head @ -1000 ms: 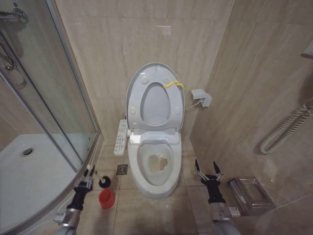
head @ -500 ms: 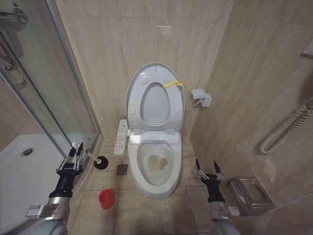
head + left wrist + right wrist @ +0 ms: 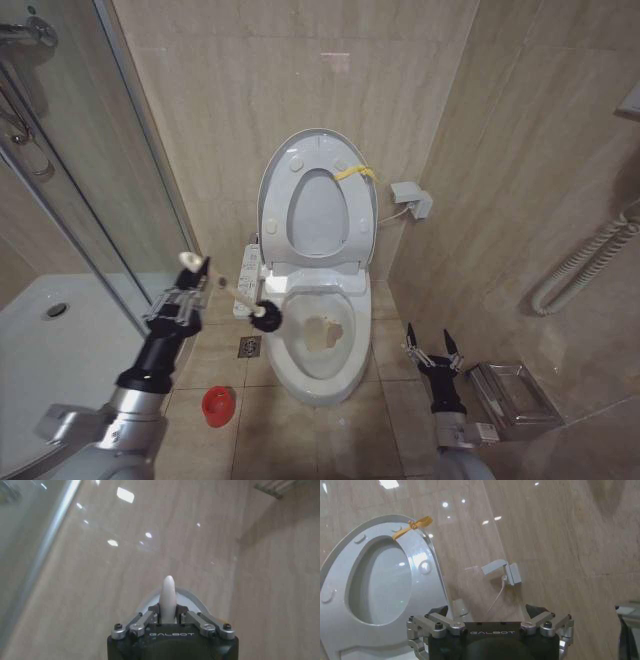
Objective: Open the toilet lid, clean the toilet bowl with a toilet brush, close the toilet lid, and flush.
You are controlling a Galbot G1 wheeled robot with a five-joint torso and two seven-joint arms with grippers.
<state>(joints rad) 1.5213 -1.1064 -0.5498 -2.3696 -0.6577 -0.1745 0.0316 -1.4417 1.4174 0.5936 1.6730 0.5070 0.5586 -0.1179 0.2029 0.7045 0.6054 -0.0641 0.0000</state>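
1. The left gripper is raised beside the shower glass, its jaws closed tight on the handle of the toilet brush. In the left wrist view the white handle tip stands straight out from between the closed jaws.
2. From those jaws the brush runs rightward and slightly down, its long axis pointing at the toilet, and its black head hangs at the left rim of the toilet bowl, just short of the stained basin (whether the bristles touch the rim I cannot tell).
3. The bowl lies to the right of and below the left jaws, so I judge the coming move depends on carrying the head further along the brush's own axis, over the rim and down onto the brown stain. The left arm has the tool.
4. The toilet lid is up against the wall with the seat ring raised in front of it, a yellow strap at its upper edge; both stand beyond the brush head.
5. The right gripper waits low on the bowl's far side, jaws spread wide and holding nothing, with the lid ahead and to one side of them in the right wrist view.
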